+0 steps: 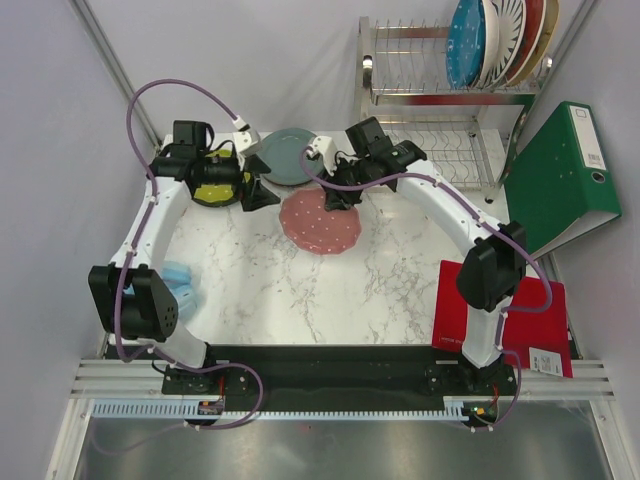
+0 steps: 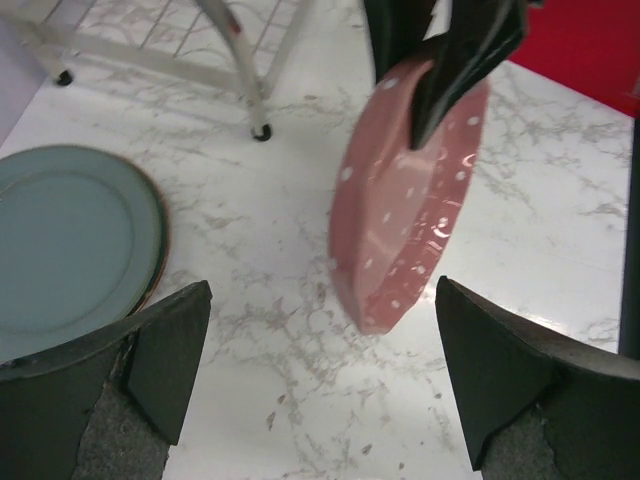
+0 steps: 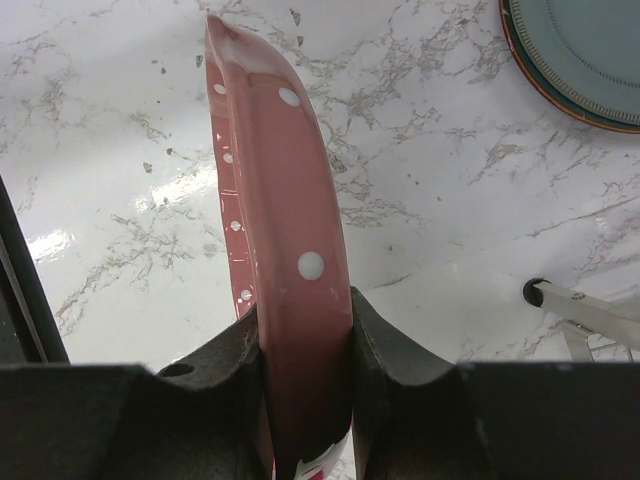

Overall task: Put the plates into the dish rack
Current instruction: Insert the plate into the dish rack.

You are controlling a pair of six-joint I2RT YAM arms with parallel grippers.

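Observation:
The pink plate with white dots (image 1: pixel 322 225) (image 3: pixel 275 170) is tilted over the marble table, its far rim clamped between my right gripper's (image 1: pixel 338 198) (image 3: pixel 305 370) jaws. From the left wrist view the pink plate (image 2: pixel 400 230) hangs slanted, its low rim close to the table. My left gripper (image 1: pixel 260 188) (image 2: pixel 320 385) stands open just left of it, with the plate's rim in view between its fingers (image 2: pixel 165 360). A grey-blue plate (image 1: pixel 290 157) (image 2: pixel 70 235) (image 3: pixel 585 50) lies flat behind. A lime plate (image 1: pixel 213 188) sits under my left wrist. The dish rack (image 1: pixel 440 100) holds a teal plate (image 1: pixel 466 42) and others on its upper tier.
A green binder (image 1: pixel 562 175) leans at the right beside the rack. A red book (image 1: pixel 500 315) lies at the front right near my right arm's base. A light blue cloth (image 1: pixel 180 285) lies at the front left. A rack leg (image 2: pixel 250 85) (image 3: pixel 560 297) stands near the plates.

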